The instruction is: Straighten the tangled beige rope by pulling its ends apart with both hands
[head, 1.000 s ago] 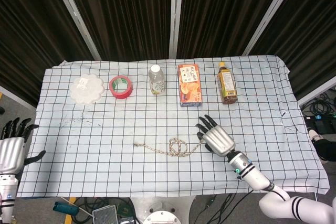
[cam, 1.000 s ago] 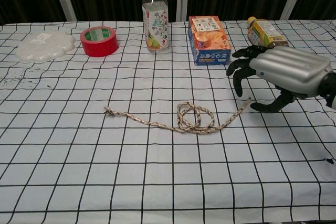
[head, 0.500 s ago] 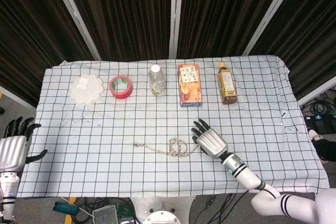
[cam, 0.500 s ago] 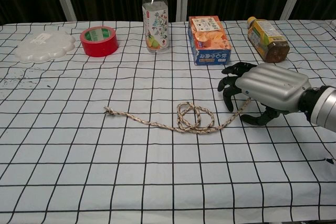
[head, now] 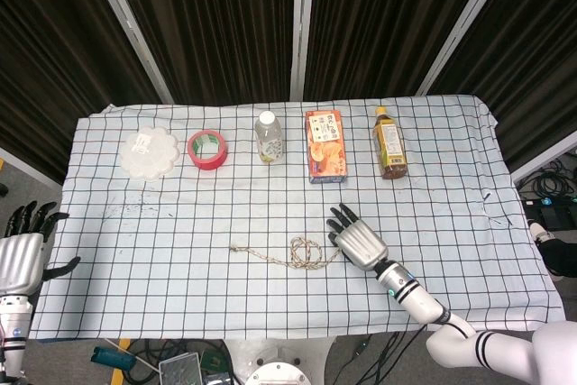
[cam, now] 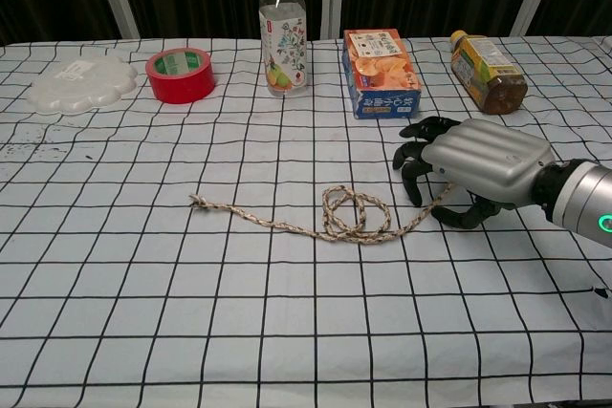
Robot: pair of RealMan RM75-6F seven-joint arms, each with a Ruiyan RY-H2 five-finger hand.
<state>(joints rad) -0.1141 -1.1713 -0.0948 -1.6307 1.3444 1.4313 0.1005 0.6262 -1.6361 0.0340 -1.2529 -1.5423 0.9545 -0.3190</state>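
The beige rope (head: 306,254) lies on the checked tablecloth with a tangled loop (cam: 356,214) in its middle. Its frayed left end (cam: 196,201) lies free. Its right end runs under my right hand (cam: 478,161), passing between the downward-curved fingers (cam: 413,158) and the thumb. In the head view the right hand (head: 359,242) sits palm down just right of the loop; no closed grip on the rope shows. My left hand (head: 22,254) hangs off the table's left edge, fingers apart, holding nothing, far from the rope.
Along the back stand a white scalloped plate (head: 149,152), a red tape roll (head: 207,149), a clear bottle (head: 269,137), an orange box (head: 325,146) and a brown bottle (head: 389,143). The box (cam: 381,72) is closest to my right hand.
My right hand has slid left and lower, from beside the rope's right end to over it. The rope has not moved. The left hand has barely shifted.
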